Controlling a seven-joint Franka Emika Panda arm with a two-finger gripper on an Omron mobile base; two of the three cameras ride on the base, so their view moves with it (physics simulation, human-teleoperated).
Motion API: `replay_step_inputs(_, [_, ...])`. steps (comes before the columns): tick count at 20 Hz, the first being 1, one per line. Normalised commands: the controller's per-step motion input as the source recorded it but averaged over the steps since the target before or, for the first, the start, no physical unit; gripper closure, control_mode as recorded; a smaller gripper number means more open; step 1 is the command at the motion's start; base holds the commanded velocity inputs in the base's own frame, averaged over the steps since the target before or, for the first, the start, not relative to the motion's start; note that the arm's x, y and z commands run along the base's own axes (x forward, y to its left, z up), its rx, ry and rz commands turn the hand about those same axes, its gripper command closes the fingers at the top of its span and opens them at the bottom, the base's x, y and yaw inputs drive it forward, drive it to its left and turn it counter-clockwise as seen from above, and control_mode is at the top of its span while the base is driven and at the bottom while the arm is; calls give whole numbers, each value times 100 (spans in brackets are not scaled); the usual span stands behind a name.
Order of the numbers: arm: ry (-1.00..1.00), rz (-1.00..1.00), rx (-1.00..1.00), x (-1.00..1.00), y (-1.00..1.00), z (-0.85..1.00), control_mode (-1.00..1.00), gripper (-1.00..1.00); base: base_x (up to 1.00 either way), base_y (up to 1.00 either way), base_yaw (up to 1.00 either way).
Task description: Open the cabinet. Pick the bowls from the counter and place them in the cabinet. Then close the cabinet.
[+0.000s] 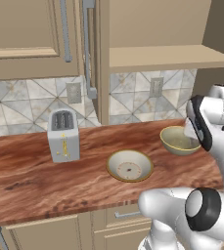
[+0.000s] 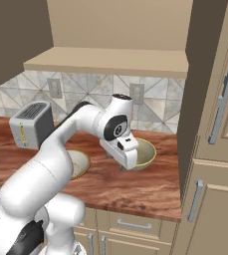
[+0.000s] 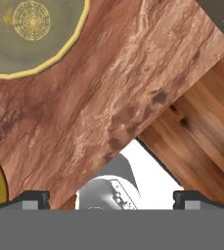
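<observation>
The cabinet (image 1: 157,53) stands open above the claw (image 2: 123,159), its beige shelf bare. On the reddish wood-grain counter (image 1: 30,180), the deep olive bowl (image 1: 178,140) with a yellowish rim sits upright just behind the claw. The shallow bowl (image 1: 129,165), cream inside with a centre mark, lies left of the claw.

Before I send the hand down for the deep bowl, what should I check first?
1. Cabinet open, shelf bare: ok.
2. Gripper open, holding nothing: ok.
3. Deep bowl upright on the counter: ok.
4. Fingers straddling the deep bowl's rim: not ok; in the hand view they sit over bare counter, the bowl off to one side.
5. Shallow bowl apart from the deep bowl: ok.
6. Toaster out of the way: ok.
</observation>
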Motion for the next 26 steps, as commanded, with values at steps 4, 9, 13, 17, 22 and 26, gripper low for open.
replay_step_inputs(4, [0,0,0,53,-12,-19,-100,-100,0,0,0])
replay_step_inputs(9, [0,-1,0,40,-32,-18,-100,-100,0,0,0])
replay_step_inputs(13, [0,-1,0,30,-38,-19,-100,-100,0,0,0])
replay_step_inputs(17, [0,-3,0,31,-28,-29,-100,-100,0,0,0])
replay_step_inputs(22, [0,-2,0,29,-20,-36,-100,-100,0,0,0])
replay_step_inputs(26, [0,-2,1,10,-29,-17,-100,-100,0,0,0])
